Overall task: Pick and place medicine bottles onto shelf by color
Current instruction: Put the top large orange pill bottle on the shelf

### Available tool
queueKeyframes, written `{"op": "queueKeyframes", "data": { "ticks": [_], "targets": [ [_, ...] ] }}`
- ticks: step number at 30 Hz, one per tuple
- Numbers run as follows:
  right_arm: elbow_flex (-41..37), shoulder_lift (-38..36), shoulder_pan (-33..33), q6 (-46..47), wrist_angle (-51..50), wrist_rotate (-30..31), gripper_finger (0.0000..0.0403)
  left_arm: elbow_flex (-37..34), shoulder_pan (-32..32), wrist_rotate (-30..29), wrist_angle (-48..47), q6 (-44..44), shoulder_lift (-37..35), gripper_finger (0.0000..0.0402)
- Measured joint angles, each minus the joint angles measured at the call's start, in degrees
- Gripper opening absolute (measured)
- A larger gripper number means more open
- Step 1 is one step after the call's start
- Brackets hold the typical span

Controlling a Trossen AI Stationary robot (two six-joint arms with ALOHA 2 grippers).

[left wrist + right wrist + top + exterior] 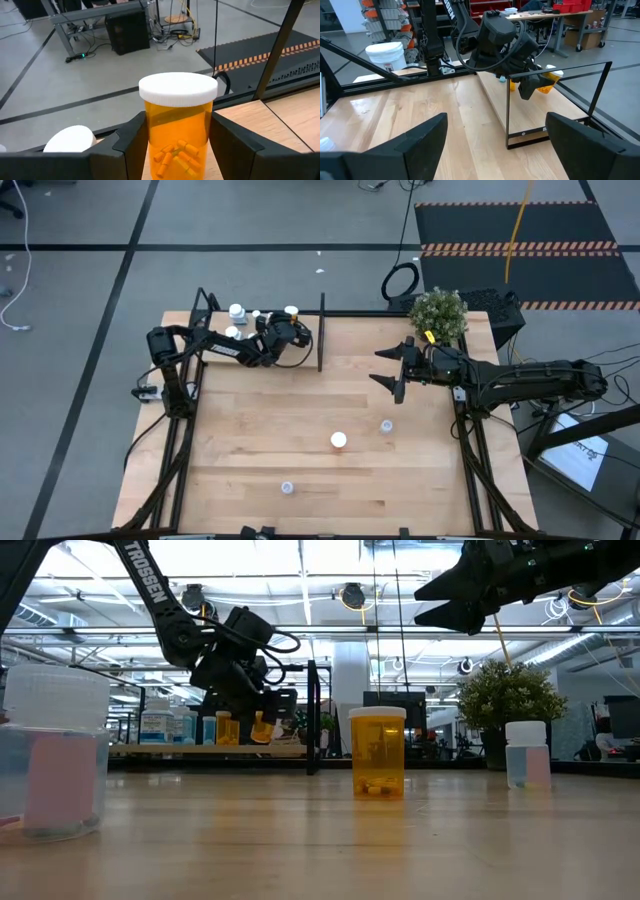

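Big open workshop with grey floor around a wood table (300, 430). The shelf (262, 320) ran along the table's upper left edge in the high view, with a few bottles already on it. The left gripper (291, 332) sat over the shelf near its black divider (321, 332), fingers clamped on an orange bottle (176, 131) with a white cap, pills showing inside. Another white cap (70, 138) sat just beside it in the wrist view. The right gripper (397, 369) hung above the table, right of centre, jaws spread wide and holding nothing. Out on the table: an orange bottle (339, 441) in the lower middle, a pale one (386, 425) right of it, and another pale one (288, 488) lower down.
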Motion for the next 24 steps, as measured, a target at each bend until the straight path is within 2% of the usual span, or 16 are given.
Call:
{"op": "queueKeyframes", "data": {
  "ticks": [12, 24],
  "targets": [
    [0.0, 0.0, 0.0, 0.0, 0.0, 0.0, 0.0329, 0.0, 0.0, 0.0, -0.2, -0.2, 0.0, 0.0227],
    [0.0, 0.0, 0.0, 0.0, 0.0, 0.0, 0.0329, -0.1, -0.3, 0.4, 0.1, 0.2, -1.0, 0.0230]
  ]
}}
